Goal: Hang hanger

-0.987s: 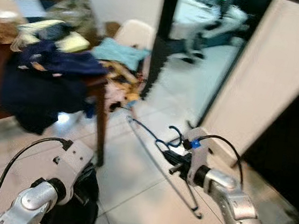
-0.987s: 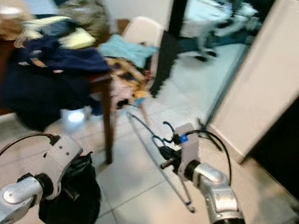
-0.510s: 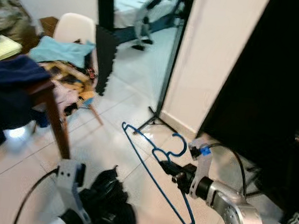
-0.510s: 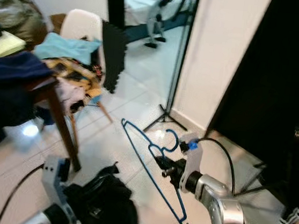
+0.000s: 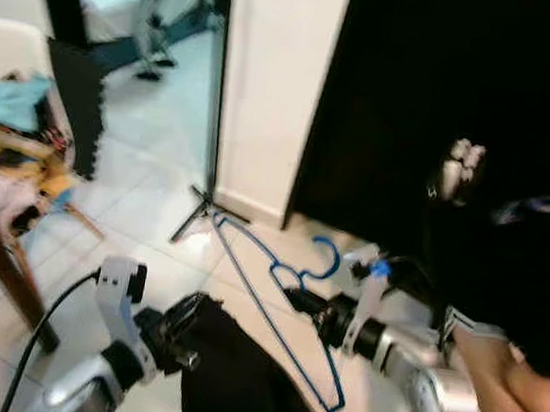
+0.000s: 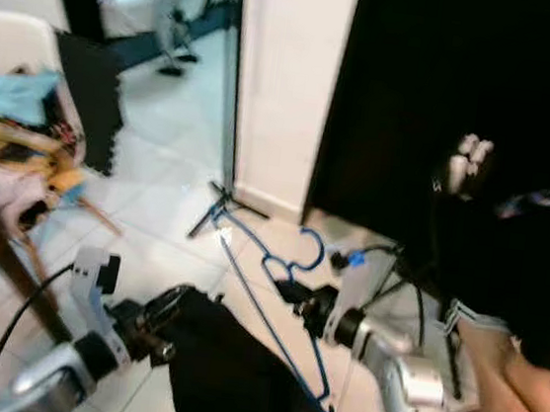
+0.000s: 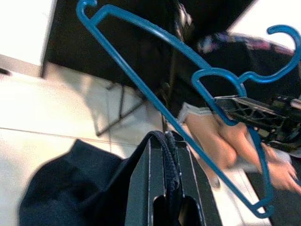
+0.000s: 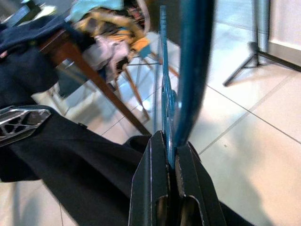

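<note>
The right gripper point(image 5: 296, 298) is clamped on the blue hanger point(image 5: 273, 310) just below its hook, the two black fingers point(image 8: 175, 181) pressed together on the blue bar with no gap. The hanger slants from about ten o'clock down to five o'clock, its curled hook pointing toward one o'clock at the dark door.

The left gripper point(image 5: 175, 339) sits lower, at about eight o'clock from the hanger, pinched shut on a dark garment point(image 5: 235, 385) that droops toward the tiled floor point(image 5: 156, 202); its wrist view shows the cloth edge caught between the closed fingers point(image 7: 157, 179).

Over the last second the whole view has swung: the cluttered table and doorway that filled the middle have slid off toward nine o'clock, and the black door has come to fill the twelve-to-three o'clock side. That reads as the robot turning, not the things moving. The grip on the hanger looks unchanged throughout.

A person's hand point(image 5: 511, 402) has appeared at four o'clock, close to the right forearm.

For the task, the robot now faces the black door and a person, and seems to be still turning; no rail can be made out in the dark.
</note>
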Available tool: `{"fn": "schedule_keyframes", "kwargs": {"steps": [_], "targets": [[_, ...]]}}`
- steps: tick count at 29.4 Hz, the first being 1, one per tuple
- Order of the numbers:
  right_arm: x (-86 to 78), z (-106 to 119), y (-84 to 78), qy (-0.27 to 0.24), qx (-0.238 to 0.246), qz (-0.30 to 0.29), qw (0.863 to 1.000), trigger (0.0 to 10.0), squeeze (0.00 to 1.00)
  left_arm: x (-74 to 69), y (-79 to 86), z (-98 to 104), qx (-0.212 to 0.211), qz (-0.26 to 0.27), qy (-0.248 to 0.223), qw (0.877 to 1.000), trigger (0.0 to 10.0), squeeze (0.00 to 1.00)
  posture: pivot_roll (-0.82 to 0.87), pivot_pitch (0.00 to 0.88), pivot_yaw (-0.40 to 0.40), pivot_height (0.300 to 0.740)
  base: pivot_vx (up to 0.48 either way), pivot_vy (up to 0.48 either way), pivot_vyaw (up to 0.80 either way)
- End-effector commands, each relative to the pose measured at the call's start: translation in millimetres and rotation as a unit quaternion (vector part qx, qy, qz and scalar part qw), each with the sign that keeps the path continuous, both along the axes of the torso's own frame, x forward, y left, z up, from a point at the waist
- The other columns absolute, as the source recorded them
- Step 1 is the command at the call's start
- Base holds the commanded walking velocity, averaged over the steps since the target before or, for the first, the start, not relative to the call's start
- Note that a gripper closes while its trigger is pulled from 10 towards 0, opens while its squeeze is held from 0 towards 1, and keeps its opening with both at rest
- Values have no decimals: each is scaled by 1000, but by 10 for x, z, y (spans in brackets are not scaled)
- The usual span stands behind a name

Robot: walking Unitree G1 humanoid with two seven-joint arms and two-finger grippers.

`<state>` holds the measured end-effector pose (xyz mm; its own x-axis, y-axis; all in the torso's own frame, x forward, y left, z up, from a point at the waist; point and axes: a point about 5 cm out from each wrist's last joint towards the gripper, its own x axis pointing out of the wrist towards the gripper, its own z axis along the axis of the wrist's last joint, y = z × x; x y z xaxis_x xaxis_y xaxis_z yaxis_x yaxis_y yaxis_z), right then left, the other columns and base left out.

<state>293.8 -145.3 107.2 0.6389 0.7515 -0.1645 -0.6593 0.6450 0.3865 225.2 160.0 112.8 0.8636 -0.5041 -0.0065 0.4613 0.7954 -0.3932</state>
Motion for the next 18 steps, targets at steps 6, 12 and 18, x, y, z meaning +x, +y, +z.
{"fn": "schedule_keyframes", "kwargs": {"steps": [6,12,18], "targets": [[2,1,-2,11,11,1,1000,10000,0,-11,-58,-17,-1,-40,3,999,10000,0,-28,79,-41,740,0,0,-800],[-1,4,4,15,13,4,1000,10000,0,-5,-52,-12,2,-59,3,998,10000,0,-31,84,-41,740,0,0,-800],[-6,5,5,18,16,5,1000,10000,0,-8,-48,-6,0,-62,3,998,10000,0,-33,85,-43,740,0,0,-800]]}}
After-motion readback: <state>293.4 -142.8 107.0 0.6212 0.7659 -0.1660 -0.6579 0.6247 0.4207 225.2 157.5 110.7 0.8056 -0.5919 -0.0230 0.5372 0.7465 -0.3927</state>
